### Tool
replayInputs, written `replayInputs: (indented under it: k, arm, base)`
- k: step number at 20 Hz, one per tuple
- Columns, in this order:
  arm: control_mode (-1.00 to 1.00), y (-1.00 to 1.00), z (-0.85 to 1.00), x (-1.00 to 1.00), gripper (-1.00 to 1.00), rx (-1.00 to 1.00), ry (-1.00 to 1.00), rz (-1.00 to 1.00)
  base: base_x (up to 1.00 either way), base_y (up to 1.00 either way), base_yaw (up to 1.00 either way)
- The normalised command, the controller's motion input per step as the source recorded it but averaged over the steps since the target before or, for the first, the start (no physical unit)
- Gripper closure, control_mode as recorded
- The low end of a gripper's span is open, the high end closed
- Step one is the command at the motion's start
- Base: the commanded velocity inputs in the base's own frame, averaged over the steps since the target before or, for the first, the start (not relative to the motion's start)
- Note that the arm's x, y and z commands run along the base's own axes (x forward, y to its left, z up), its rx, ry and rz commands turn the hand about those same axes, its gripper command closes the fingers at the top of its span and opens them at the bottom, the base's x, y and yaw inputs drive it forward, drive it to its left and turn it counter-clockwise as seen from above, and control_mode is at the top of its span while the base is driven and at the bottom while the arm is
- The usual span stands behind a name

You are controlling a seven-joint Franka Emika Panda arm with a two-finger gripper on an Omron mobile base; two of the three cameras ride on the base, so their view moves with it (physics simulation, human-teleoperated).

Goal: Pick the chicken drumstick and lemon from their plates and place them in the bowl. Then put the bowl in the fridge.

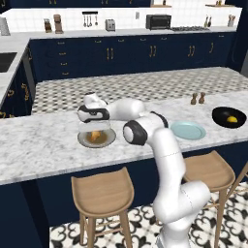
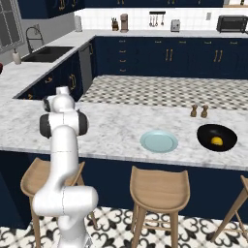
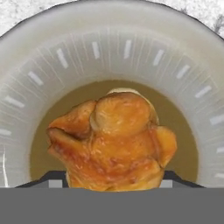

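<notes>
Hand view: chicken drumstick [image 3: 114, 142] dead centre, sitting on the brown middle of the grey plate [image 3: 57, 61], pale rim arcing from 9 through 12 to 3 o'clock. Dark fingertips [image 3: 52, 178] just poke out at 7 and 5 o'clock, flanking the meat; cannot tell if they're touching it or clamped. Left base view: gripper [image 1: 95, 127] hangs straight over the grey plate [image 1: 107, 141] on the marble counter [image 1: 38, 145], drumstick [image 1: 96, 135] under it. At 3 o'clock from that plate, the light blue plate [image 1: 188, 130], bare. Further along at 3 o'clock, the black bowl [image 1: 220, 113] with the lemon [image 1: 232, 119] inside. Salt and pepper shakers [image 1: 197, 99] at about 11 o'clock from the bowl. Far back: navy cabinets [image 1: 131, 55], toaster oven [image 1: 158, 22] on the rear counter.
</notes>
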Motion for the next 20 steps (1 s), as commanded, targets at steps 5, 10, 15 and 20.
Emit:
replayInputs:
  k: [5,10,15,20]
  arm:
    - [-1.00,-0.28,0.05,-0.83,1.00,0.02,-0.08,0.06]
    - [-1.00,-0.64,0.64,-0.93,1.00,0.09,-0.09,0.06]
    - [-1.00,-1.00,0.18,-1.00,1.00,0.17,-0.22,0.14]
    - [-1.00,-0.71,0.70,-0.76,1.00,0.15,-0.05,0.05]
  base:
    - [0.00,0.00,0.00]
    - [0.00,0.00,0.00]
    - [0.00,0.00,0.00]
    - [0.00,0.00,0.00]
